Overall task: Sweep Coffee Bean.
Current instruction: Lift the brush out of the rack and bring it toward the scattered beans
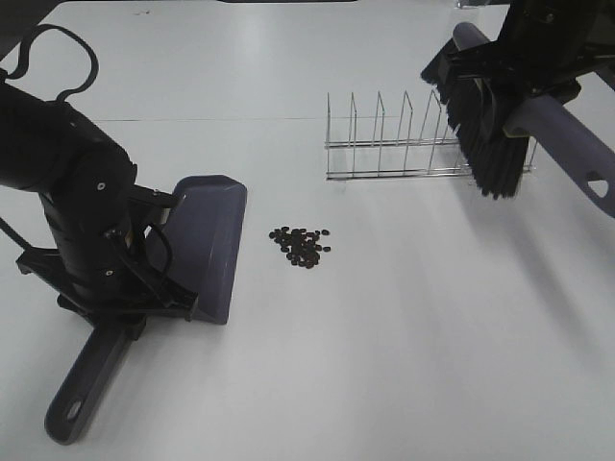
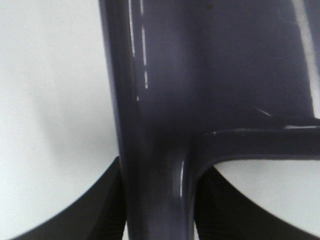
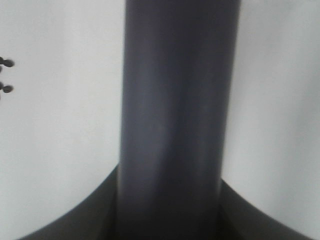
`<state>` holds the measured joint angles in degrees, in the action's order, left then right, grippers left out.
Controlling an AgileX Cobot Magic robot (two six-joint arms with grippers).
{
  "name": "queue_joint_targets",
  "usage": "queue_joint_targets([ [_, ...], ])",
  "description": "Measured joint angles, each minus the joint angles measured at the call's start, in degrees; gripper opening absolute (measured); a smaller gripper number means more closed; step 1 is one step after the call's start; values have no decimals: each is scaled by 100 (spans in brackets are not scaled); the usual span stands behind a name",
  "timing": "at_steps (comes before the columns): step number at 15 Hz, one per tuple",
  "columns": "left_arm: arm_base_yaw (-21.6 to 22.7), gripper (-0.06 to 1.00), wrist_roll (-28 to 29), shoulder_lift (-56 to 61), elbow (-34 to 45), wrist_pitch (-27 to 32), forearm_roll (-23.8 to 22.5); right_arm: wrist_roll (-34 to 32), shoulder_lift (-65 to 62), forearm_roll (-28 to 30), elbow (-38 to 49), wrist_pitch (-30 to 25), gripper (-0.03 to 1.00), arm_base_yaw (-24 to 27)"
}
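Observation:
A small heap of tiny dark coffee beans lies on the white table, just right of the purple-grey dustpan. My left gripper is shut on the dustpan's handle, with the pan resting on the table and its open lip toward the beans. My right gripper is shut on the brush's purple-grey handle and holds the brush in the air at the back right, black bristles down. A few beans show at the edge of the right wrist view.
A wire rack with upright dividers stands on the table behind the beans; the brush bristles hang by its right end. The dustpan's handle end points toward the table's front left.

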<state>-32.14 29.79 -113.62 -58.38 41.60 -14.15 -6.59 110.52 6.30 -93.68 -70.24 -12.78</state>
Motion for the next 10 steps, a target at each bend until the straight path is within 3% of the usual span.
queue_joint_targets([
  [5,0,34,-34,0,0,-11,-292,-367,143,773,17,-6,30,-1197],
  [7,0,34,-120,0,0,-17,-321,-584,739,1123,29,0,30,-1650],
  [10,0,34,-155,0,0,-23,-332,-630,1186,1220,29,11,30,-1707],
])
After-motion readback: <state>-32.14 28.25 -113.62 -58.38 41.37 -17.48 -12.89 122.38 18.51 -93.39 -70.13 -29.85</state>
